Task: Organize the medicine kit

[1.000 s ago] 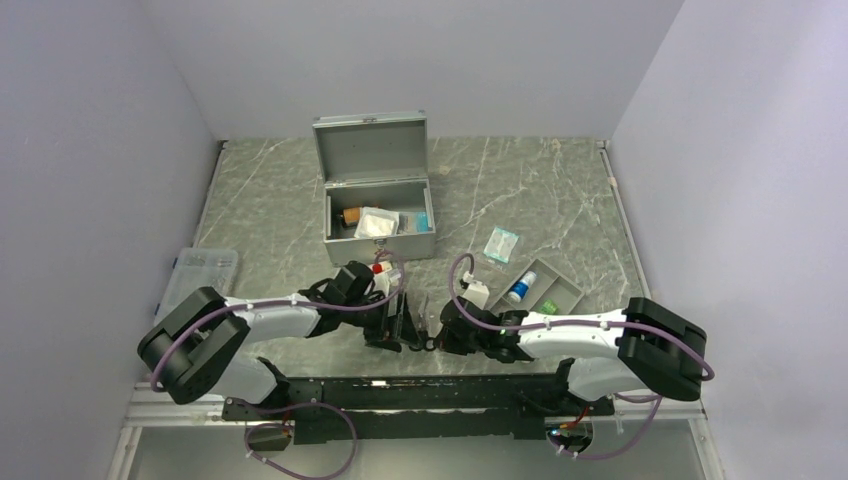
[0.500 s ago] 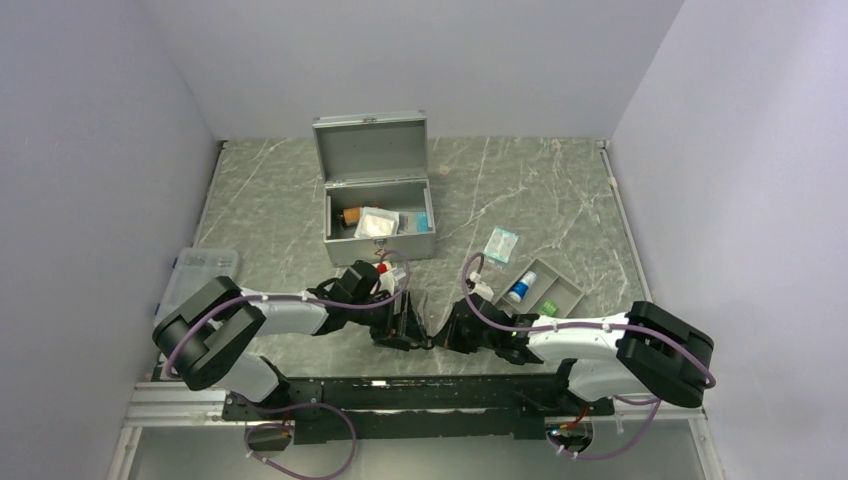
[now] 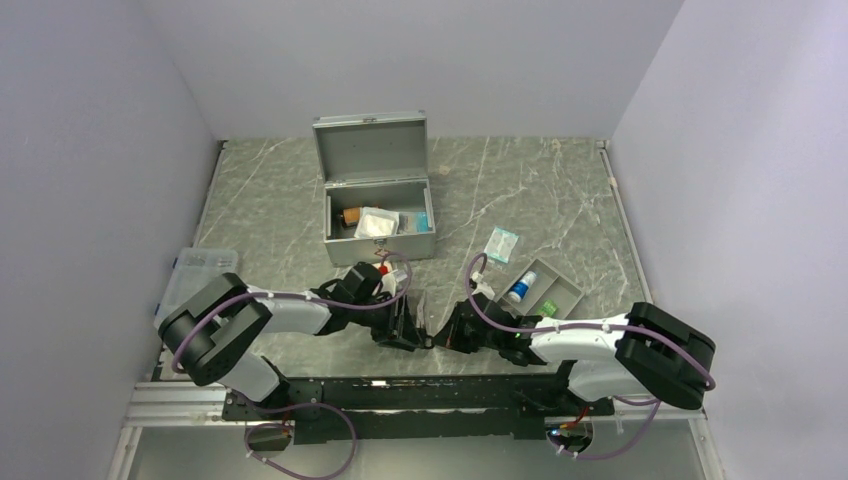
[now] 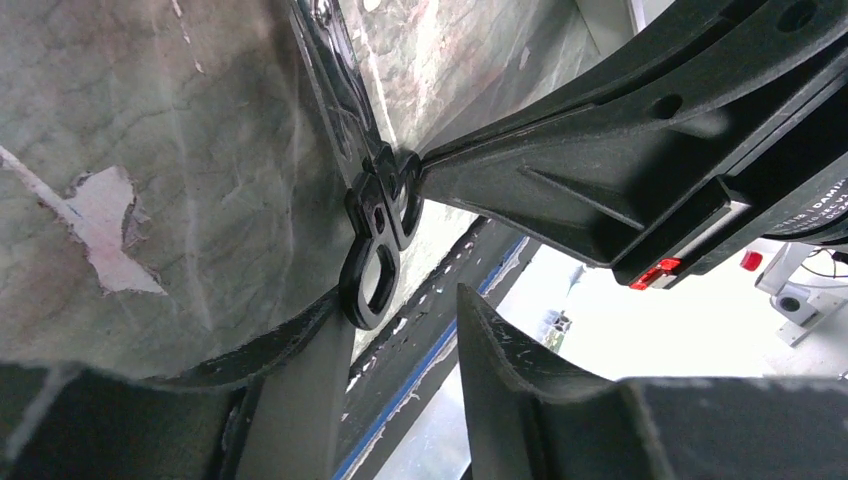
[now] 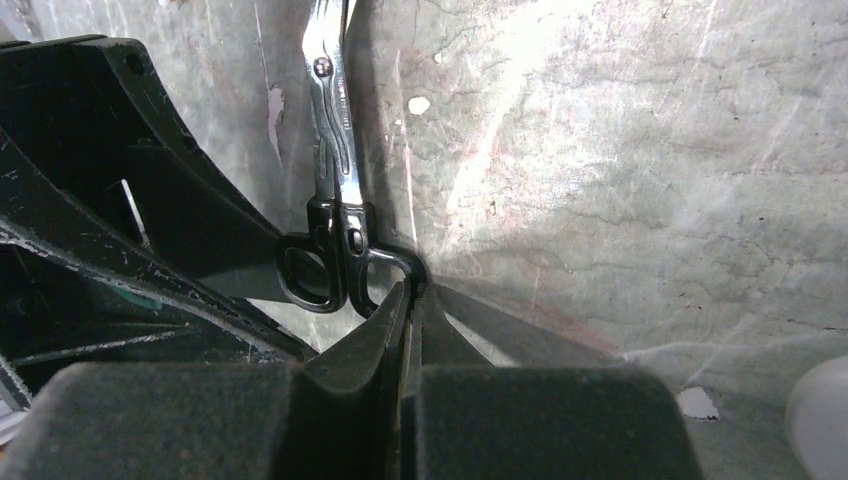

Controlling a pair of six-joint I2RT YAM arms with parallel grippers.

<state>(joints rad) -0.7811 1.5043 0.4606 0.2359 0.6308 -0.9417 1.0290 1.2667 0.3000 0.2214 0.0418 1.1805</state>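
From above, the boxy silver-grey metal medicine kit [image 3: 380, 245] is standing with its lid up beyond both arms, nearer the left one. Slim black-handled steel scissors [image 3: 418, 305] are lying between the left gripper [image 3: 408, 325] and right gripper [image 3: 437, 335], blades pointing kitward.

Left wrist: its fingers [image 4: 520, 380] are closing either side of the handle loops.

Right wrist: its fingers [image 5: 370, 340] are pressing together, tips touching one loop.

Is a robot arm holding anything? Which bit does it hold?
The right tool pinches the small silver metal scissors with black handles by one handle loop. The left tool is part open beside the other loop, not clamped.
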